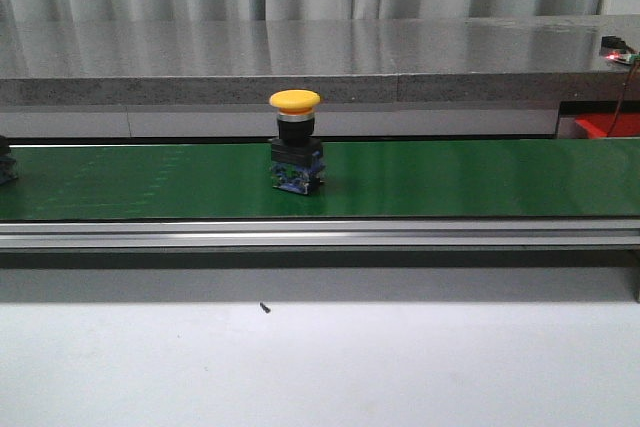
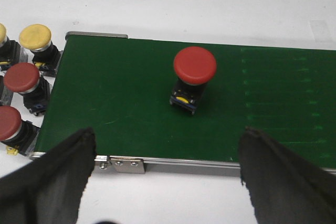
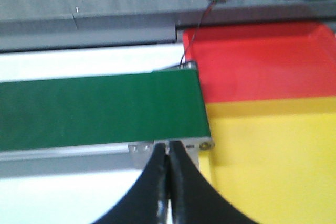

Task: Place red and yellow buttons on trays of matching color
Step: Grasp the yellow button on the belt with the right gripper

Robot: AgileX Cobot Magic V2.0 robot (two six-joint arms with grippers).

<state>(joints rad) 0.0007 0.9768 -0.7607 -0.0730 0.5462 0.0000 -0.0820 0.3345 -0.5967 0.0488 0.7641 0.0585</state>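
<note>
A: We had a yellow button (image 1: 295, 140) standing upright on the green conveyor belt (image 1: 450, 179) near its middle in the front view, nothing beside it, nothing blocking it.

B: And neither arm showed there. We only caught a dark object (image 1: 5, 160) at the belt's far left edge, cut off, too little of it to name.

A: The left wrist view gave us what the front one couldn't: a red button (image 2: 193, 77) upright on the belt, sitting apart from everything, with the left gripper (image 2: 168, 174) spread wide, one finger (image 2: 55, 174) on each side and the jaws holding nothing.

B: We also saw spare buttons (image 2: 23, 82) crowded on the white table off the belt's end, red caps and yellow ones, just beside the metal frame.

A: Over on the right wrist view, the right gripper (image 3: 169, 182) had its fingers pressed together, empty, above the belt's end bracket.

B: There we got the red tray (image 3: 262, 61) and the yellow tray (image 3: 273, 161) side by side, touching, just past the belt's end. The front view showed only a red sliver (image 1: 605, 125).
</note>
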